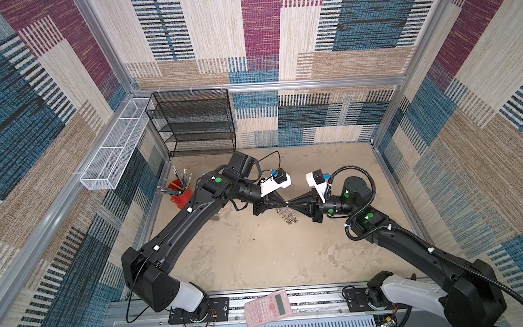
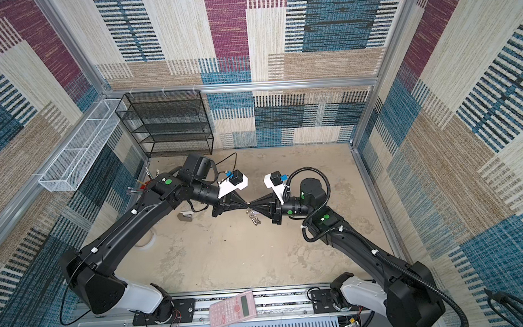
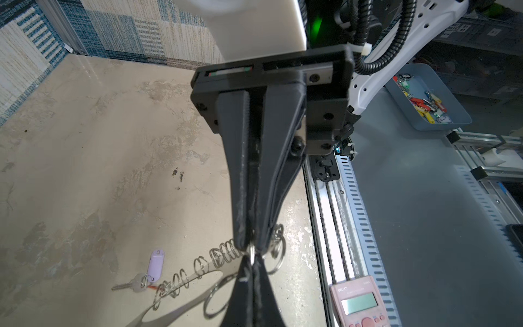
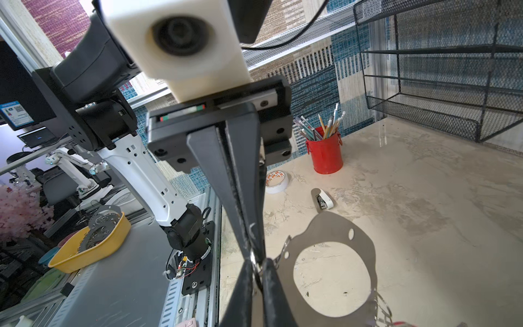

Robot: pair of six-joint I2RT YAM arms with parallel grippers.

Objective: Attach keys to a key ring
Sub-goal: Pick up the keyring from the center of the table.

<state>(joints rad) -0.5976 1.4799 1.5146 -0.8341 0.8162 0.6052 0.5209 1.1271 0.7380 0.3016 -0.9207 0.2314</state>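
Key ring (image 4: 325, 229), a grey band edged with silver split rings, hangs above the middle of the table (image 1: 257, 254), caught by one ring (image 3: 252, 252) between two grippers that meet tip to tip. The left gripper (image 1: 284, 203) and the right gripper (image 1: 289, 204) each have their jaws pressed together on that same ring from opposite sides, while the other rings (image 2: 253, 217) dangle just below the tips in a top view. A key (image 3: 157, 264) with a lilac tag shows in the left wrist view at the far end of the row of rings, though whether it hangs there or lies on the table I cannot tell.
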